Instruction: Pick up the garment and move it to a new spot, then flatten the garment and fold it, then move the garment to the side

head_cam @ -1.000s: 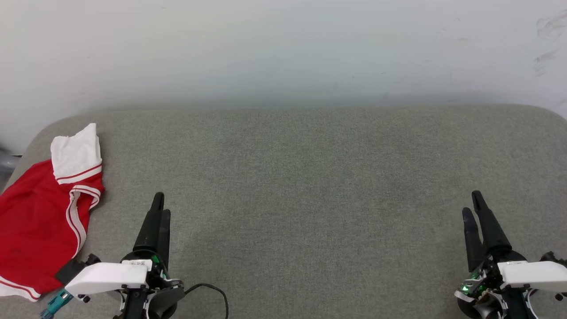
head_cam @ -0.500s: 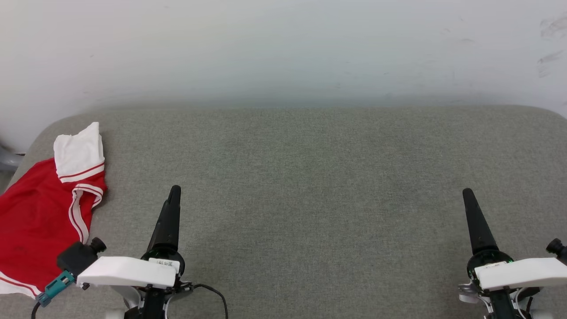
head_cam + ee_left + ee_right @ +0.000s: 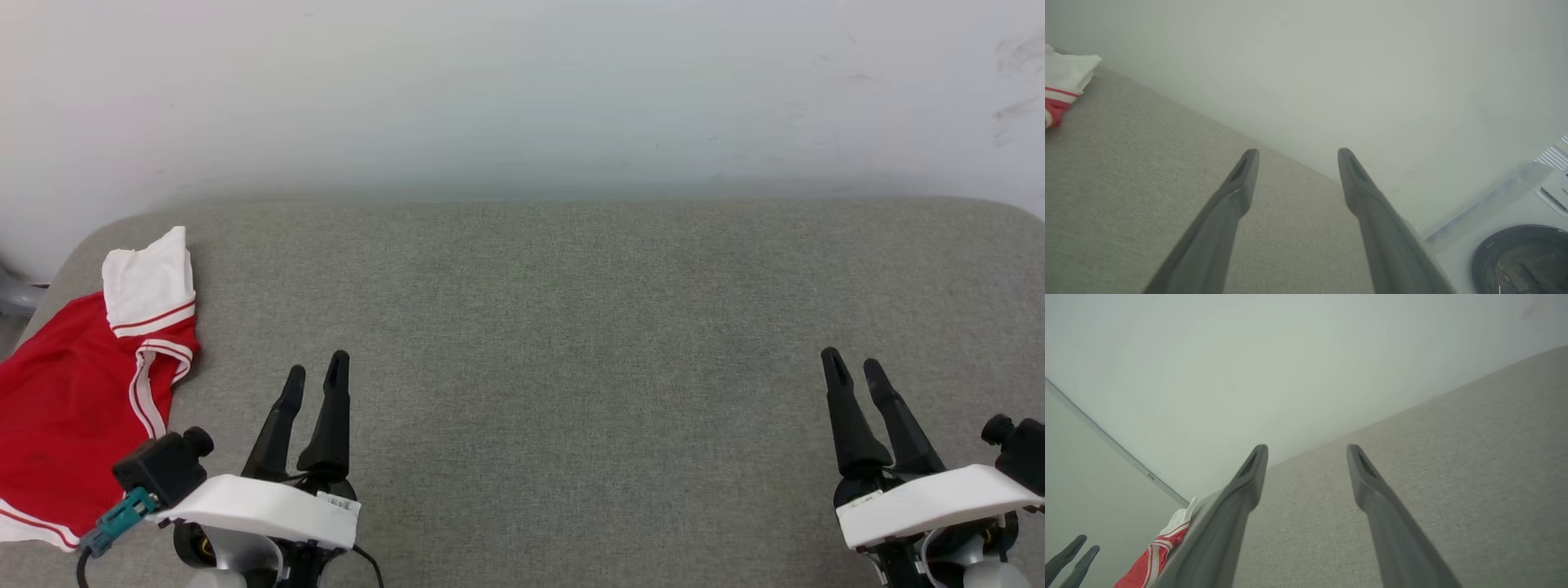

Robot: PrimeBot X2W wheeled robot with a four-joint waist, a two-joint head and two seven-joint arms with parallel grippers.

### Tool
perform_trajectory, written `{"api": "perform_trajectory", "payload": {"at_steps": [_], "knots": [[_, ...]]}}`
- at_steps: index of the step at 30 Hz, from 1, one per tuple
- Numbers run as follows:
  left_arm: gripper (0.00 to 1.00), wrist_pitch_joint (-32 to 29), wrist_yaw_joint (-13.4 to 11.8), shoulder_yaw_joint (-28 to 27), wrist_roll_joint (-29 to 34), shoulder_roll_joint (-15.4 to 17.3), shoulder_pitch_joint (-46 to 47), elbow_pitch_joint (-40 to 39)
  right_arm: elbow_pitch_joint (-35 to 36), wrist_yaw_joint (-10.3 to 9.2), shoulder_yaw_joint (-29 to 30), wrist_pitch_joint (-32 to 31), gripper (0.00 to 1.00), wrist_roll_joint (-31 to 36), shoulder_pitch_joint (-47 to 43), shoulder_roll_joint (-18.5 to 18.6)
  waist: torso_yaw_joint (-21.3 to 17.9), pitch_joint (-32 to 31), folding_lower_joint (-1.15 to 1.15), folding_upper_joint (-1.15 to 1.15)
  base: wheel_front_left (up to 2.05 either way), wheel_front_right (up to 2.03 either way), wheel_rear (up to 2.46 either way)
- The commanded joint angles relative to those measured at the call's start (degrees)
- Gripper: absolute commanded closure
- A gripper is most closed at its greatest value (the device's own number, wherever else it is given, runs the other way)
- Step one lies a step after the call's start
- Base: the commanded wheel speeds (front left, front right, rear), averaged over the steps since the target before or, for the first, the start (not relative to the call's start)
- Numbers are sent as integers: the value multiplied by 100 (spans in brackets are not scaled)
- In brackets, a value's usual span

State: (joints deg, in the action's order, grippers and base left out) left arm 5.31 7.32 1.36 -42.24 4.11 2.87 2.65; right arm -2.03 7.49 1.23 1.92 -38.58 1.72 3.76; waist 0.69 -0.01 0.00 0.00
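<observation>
Garment (image 3: 65, 408) cut off at left edge

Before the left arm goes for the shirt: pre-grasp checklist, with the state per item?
1. left gripper open and empty: ok.
2. right gripper open and empty: ok.
3. garment in view, at the left end of the grey padded surface: ok.
4. left gripper apart from the garment, not snagged on it: ok.
5. garment lying flat: not ok; it is bunched, with the white sleeve on top.
6. whole garment supported by the surface: cannot tell; the head view's left edge cuts it off.
</observation>
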Motion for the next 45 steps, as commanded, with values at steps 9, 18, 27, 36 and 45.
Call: {"api": "perform_trajectory", "payload": {"at_steps": [9,18,27,36,45], "knots": [[0,216,-251,118,1083,221,2,-1,287,1,68,-33,0,1263,-25,70,2,7,0,0,0,0,0],[0,360,-403,293,1694,381,16,30,418,1,100,-26,0,2001,-83,31,16,-4,0,0,0,0,0],[0,483,-484,415,2129,477,11,73,522,1,142,-49,0,2563,-133,-7,29,-8,0,0,0,0,0],[0,608,-423,454,2412,465,0,204,625,0,214,-6,0,3005,-201,-55,22,-5,0,0,0,0,0],[0,717,-289,414,2648,399,14,302,716,0,266,60,0,3358,-255,-85,22,6,0,0,0,0,0]]}}
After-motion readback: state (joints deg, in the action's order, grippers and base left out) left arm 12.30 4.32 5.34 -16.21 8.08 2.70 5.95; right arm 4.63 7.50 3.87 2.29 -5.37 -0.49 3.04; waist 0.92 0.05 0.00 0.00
